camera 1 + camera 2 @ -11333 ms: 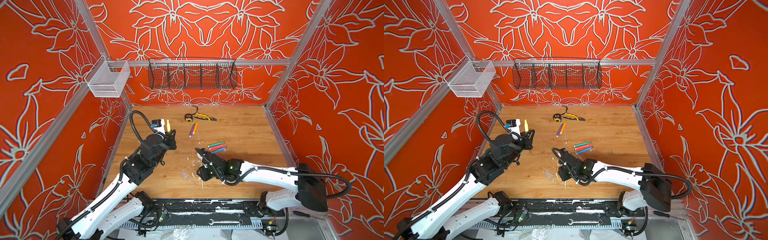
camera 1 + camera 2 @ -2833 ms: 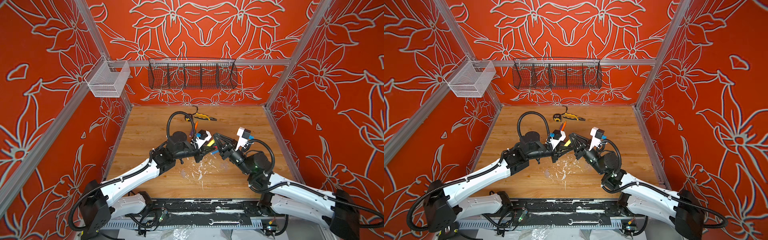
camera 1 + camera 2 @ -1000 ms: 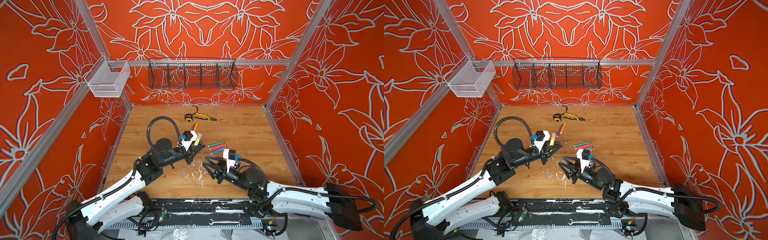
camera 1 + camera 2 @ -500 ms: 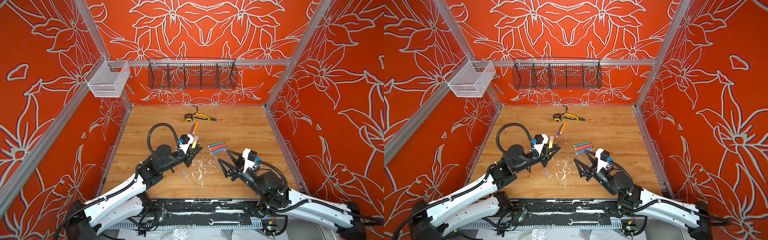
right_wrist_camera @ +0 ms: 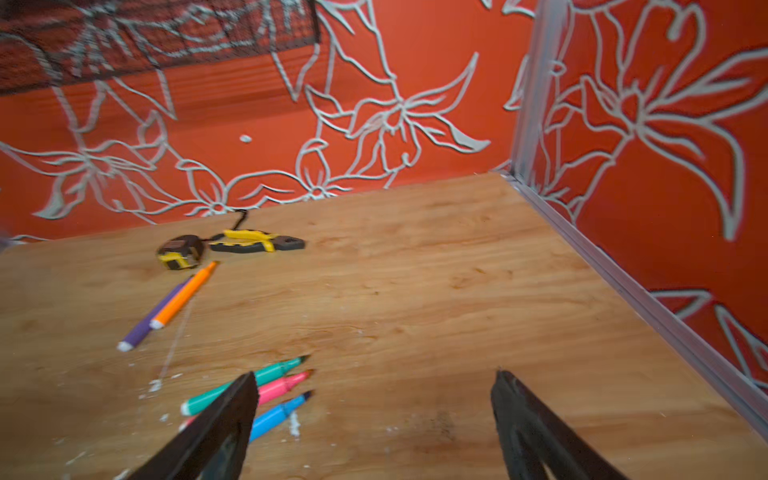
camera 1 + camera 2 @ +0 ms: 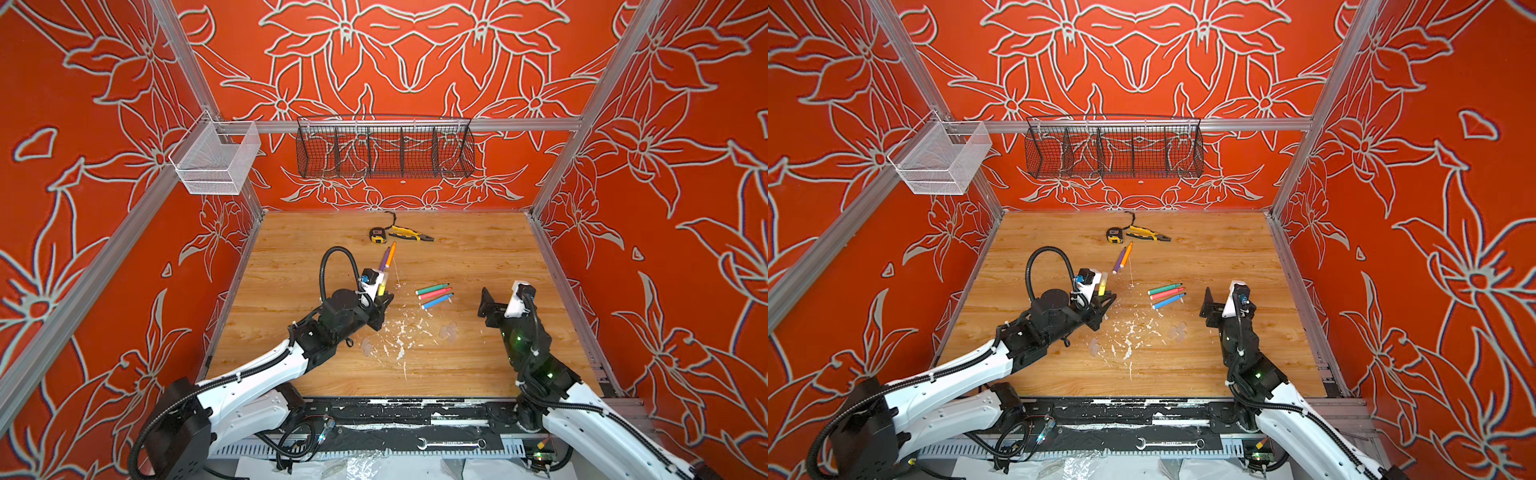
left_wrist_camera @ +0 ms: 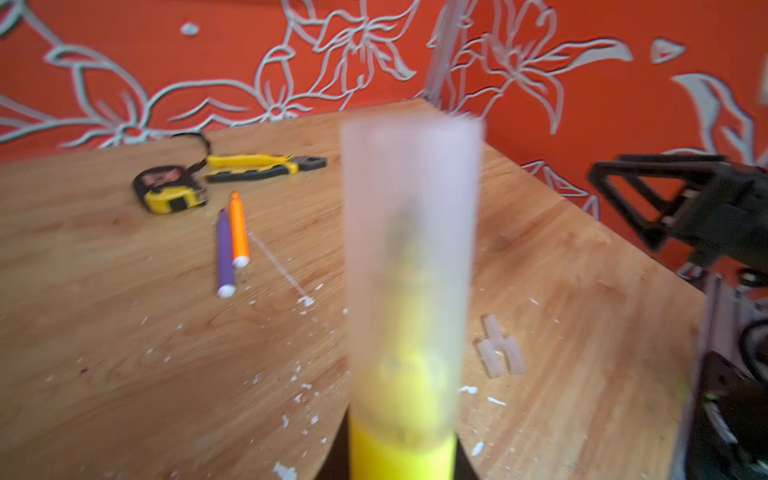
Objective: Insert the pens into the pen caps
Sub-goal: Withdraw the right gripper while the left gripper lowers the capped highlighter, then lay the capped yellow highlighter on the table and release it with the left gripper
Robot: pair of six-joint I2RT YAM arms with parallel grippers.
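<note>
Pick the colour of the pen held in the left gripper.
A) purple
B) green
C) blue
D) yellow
D: the left gripper is shut on the yellow pen, whose tip sits inside a clear cap in the left wrist view.
</note>
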